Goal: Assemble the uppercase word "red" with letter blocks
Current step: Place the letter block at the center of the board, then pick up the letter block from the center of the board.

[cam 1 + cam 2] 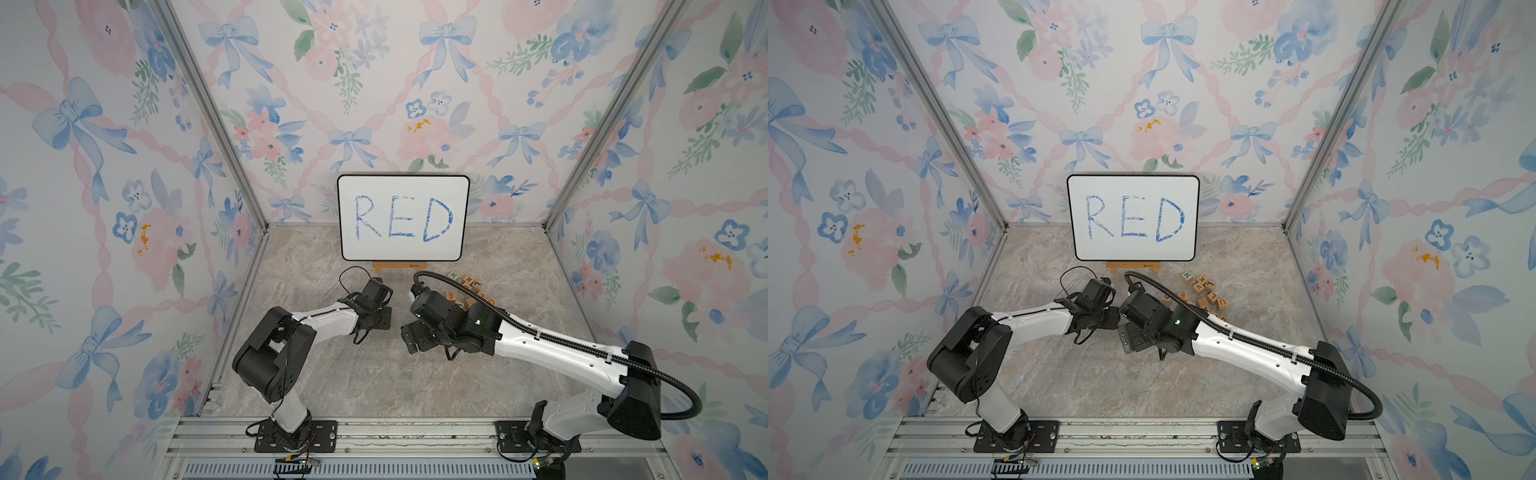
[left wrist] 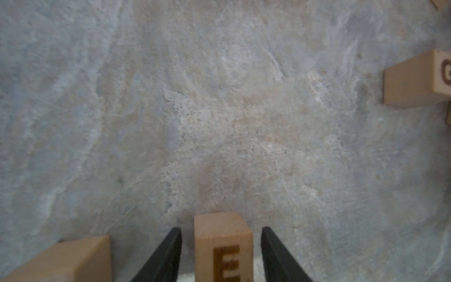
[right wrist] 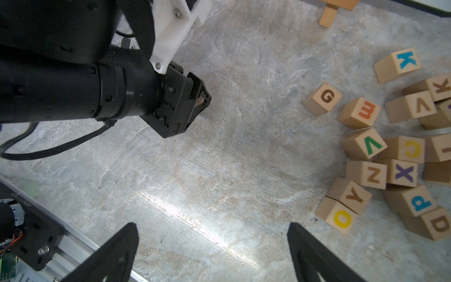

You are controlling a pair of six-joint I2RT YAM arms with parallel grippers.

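L claw [image 2: 221,229] stood open, jaws either side of the E block [image 2: 223,246] w/ a gap each side, not gripping. The block sat on the desk [image 2: 219,122], E face showing. Prob. light, stiff wood w/ smooth faces, so it could twist if pinched off-centre. Best taken square on two opposite plain sides. A second block [image 2: 73,258] lay just beside one jaw, letter unseen. G block [image 2: 415,78] sat well beyond. Rt claw [image 3: 212,225] gaped wide, empty, over bare desk. D block [image 3: 436,225] lay past it at the pile's edge, P block [image 3: 418,202] touching it, so little finger room.
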